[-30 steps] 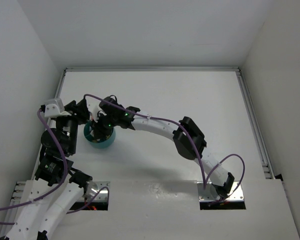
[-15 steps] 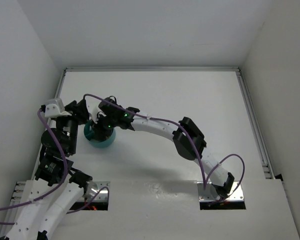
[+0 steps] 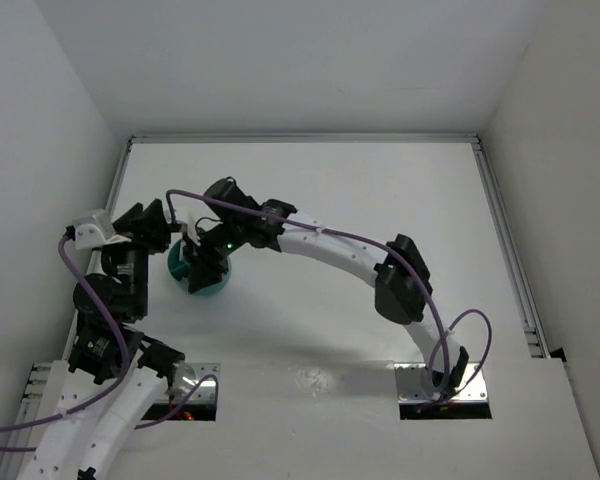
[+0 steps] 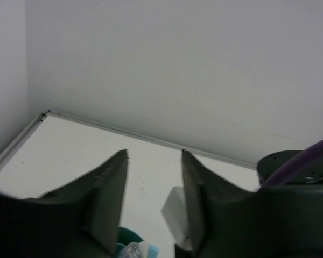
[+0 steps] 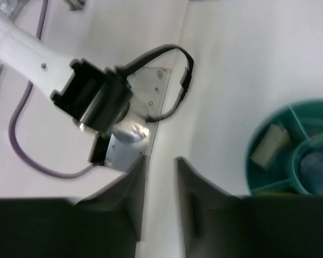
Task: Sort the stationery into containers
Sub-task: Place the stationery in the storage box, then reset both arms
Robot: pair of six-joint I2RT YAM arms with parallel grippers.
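Note:
The round teal container (image 3: 214,288) stands at the table's left, mostly under both grippers. In the right wrist view its compartments (image 5: 290,153) hold a pale yellow marker (image 5: 268,145), and something bluish sits in the central tube (image 5: 315,166). My right gripper (image 3: 202,264) hovers over the container's near side; its fingers (image 5: 160,164) stand slightly apart with nothing between them. My left gripper (image 3: 170,228) is just behind and left of the container, open and empty (image 4: 153,156). Below its fingers the teal rim (image 4: 125,235) shows with a clear pen tip (image 4: 133,248) and a blue one (image 4: 149,249).
The left side wall and back wall are close to the container. The left arm's base and its metal mount plate (image 5: 134,123) with a black cable show in the right wrist view. The right arm arches across the table's middle (image 3: 330,250).
The right arm has swung and its wrist has turned, bringing the gripper higher over the container's near side. The left arm has drawn back to the left.

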